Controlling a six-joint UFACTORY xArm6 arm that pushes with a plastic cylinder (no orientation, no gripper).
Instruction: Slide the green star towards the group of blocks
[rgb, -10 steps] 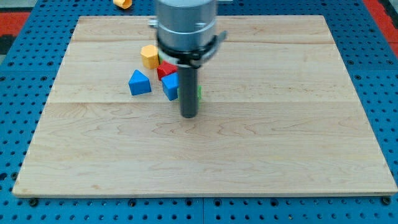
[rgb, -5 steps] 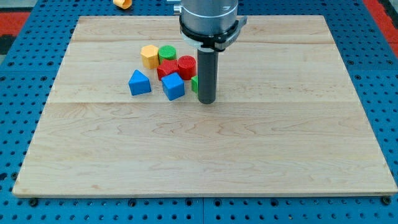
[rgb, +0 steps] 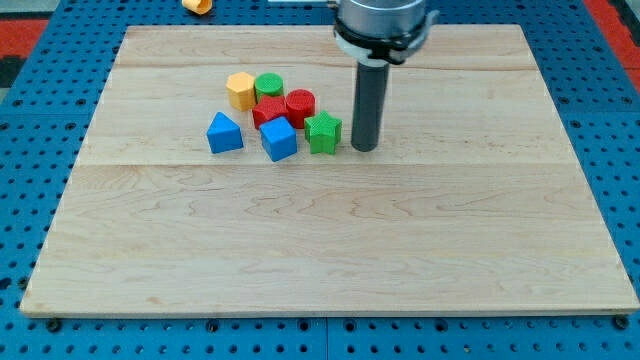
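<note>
The green star (rgb: 323, 132) lies on the wooden board (rgb: 330, 250), touching the right side of a cluster of blocks. The cluster holds a red cylinder (rgb: 300, 105), a red block (rgb: 266, 112), a blue cube (rgb: 279, 139), a green cylinder (rgb: 268, 86), a yellow hexagon (rgb: 240, 90) and a blue triangle (rgb: 224, 132) slightly apart at the left. My tip (rgb: 365, 148) stands just to the right of the green star, a small gap away from it.
A yellow block (rgb: 197, 5) lies off the board at the view's top, on the blue pegboard (rgb: 40, 110) that surrounds the board.
My rod has moved to the view's right and slightly up, uncovering the green star, which now sits against the cluster. The other blocks have not moved.
</note>
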